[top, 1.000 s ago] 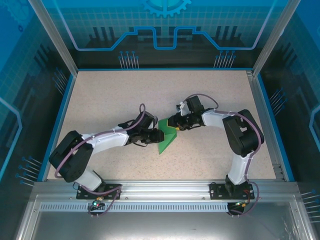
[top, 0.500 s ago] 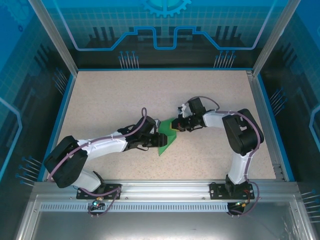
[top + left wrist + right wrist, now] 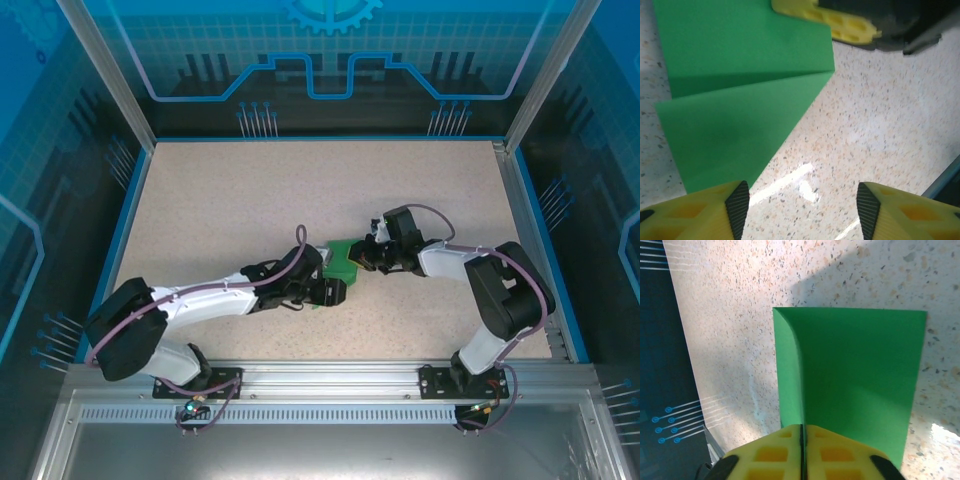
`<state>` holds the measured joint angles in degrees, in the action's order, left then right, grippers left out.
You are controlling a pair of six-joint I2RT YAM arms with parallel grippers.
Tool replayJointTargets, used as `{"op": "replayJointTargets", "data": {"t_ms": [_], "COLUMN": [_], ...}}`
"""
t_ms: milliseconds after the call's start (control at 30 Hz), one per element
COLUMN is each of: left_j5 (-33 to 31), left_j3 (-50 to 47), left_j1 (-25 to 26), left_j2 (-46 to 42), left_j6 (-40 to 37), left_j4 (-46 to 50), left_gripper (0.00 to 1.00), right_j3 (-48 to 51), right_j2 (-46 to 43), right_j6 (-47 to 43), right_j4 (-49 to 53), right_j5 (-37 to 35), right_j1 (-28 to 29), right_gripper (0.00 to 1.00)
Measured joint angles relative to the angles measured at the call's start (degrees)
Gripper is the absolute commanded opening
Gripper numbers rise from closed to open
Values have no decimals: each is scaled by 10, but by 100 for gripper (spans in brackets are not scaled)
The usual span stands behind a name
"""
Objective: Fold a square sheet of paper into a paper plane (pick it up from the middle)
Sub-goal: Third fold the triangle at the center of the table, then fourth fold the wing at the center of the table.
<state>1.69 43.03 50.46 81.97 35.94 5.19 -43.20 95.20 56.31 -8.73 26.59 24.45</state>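
Observation:
The bright green sheet of paper (image 3: 341,260) sits mid-table, folded into a pointed paper-plane shape with a crease (image 3: 740,80). My right gripper (image 3: 362,257) is shut on one upright fold of it (image 3: 855,375), and the jaws (image 3: 801,431) meet on the thin edge. My left gripper (image 3: 337,291) hovers low over the table just in front of the paper. Its fingertips (image 3: 737,205) stand apart with bare table between them (image 3: 802,205). The paper's pointed flap lies just beyond its left fingertip. A yellow finger (image 3: 827,19) of the right gripper grips the paper's right edge.
The speckled tabletop (image 3: 220,200) is bordered by a blue rim (image 3: 125,230) and aluminium posts (image 3: 100,70). Both arms stretch low across the middle, with the right elbow (image 3: 510,295) near the right rim. A metal rail (image 3: 320,385) runs along the near edge.
My left gripper opened, let go of the paper and slid right. My right gripper moved nearer and shut on the paper's fold. The paper now shows smaller, partly under the left arm.

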Motion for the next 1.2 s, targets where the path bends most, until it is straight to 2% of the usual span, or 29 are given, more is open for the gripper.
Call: {"op": "replayJointTargets", "data": {"t_ms": [100,267,500,667,833,933,1200], "left_j5": [-41,-129,-244,-278,-292,-303,-310], "left_j3": [20,71,105,105,105,105,111], "left_j1": [35,80,104,104,104,104,104], "left_j2": [20,76,106,110,137,151,165], "left_j6": [-6,-11,-3,2,9,18,17], "left_j4": [28,77,130,142,143,151,155], "left_gripper": [65,67,69,67,59,51,45], "right_j3": [-12,-43,-54,-55,-56,-58,-79], "right_j2": [1,6,8,9,13,14,16], "right_j6": [-11,-36,-62,-68,-69,-70,-75], "right_j4": [13,31,60,70,75,80,87], "right_j5": [11,35,54,54,54,54,54], "right_j1": [0,-1,-4,-5,-5,-5,-5], "right_gripper": [21,22,22,22,22,22,22]}}
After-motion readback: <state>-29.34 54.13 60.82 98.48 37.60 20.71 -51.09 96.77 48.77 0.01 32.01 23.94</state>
